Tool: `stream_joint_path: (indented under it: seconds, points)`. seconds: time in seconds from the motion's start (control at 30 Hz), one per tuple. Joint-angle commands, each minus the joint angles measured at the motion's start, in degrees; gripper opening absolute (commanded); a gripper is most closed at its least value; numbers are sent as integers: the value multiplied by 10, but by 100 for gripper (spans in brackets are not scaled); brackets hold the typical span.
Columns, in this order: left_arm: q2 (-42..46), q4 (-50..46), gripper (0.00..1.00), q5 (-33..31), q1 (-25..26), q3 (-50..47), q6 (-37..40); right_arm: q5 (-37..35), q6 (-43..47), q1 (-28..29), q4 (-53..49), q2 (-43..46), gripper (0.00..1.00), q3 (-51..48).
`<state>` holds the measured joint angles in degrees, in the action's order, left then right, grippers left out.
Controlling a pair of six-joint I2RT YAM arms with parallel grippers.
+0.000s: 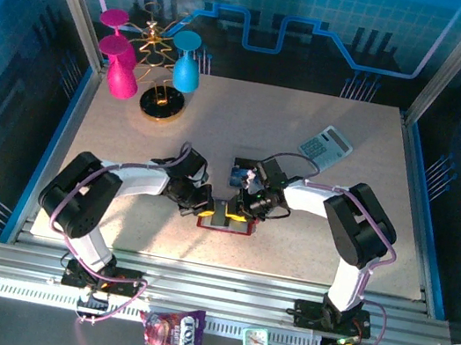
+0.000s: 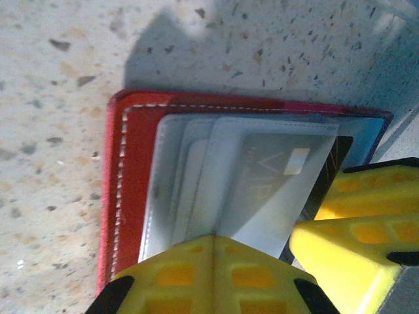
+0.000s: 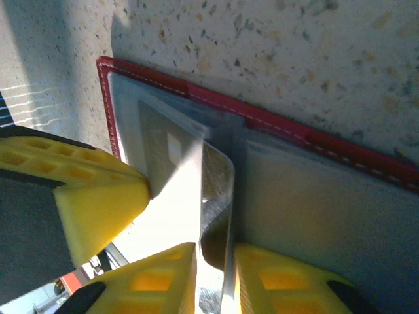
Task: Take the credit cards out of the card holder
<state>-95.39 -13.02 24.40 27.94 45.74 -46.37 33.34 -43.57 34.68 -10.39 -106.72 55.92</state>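
Note:
The card holder lies open on the table, red with grey inner pockets. A pale credit card with a chip lies inside a pocket. My left gripper is shut, its tips pressed together on the grey pockets. My right gripper meets the holder from the other side. Its jaws stand narrow around a thin, bent grey sheet standing on edge at the holder's middle. Whether that sheet is a card or a pocket flap I cannot tell.
A grey calculator lies at the back right. A small blue-and-dark item rests just behind the holder. Pink goblets, a blue goblet and a gold wire stand occupy the back left. A candy bag lies on the front rail.

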Motion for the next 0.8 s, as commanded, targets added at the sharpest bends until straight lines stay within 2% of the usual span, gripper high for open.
stream_joint_path:
  seconds: [0.0,0.4,0.5,0.77]
  points:
    - [-22,-27,0,-13,10,1,5,20,-13,-8,21,5,22,-12]
    - [-21,-50,0,-33,13,8,10,15,-9,-20,9,31,17,-19]
    - [-19,-53,0,-36,12,11,9,18,-9,-21,10,35,12,-21]
    - [-16,-58,0,-39,12,10,10,19,-6,-23,13,36,7,-26]
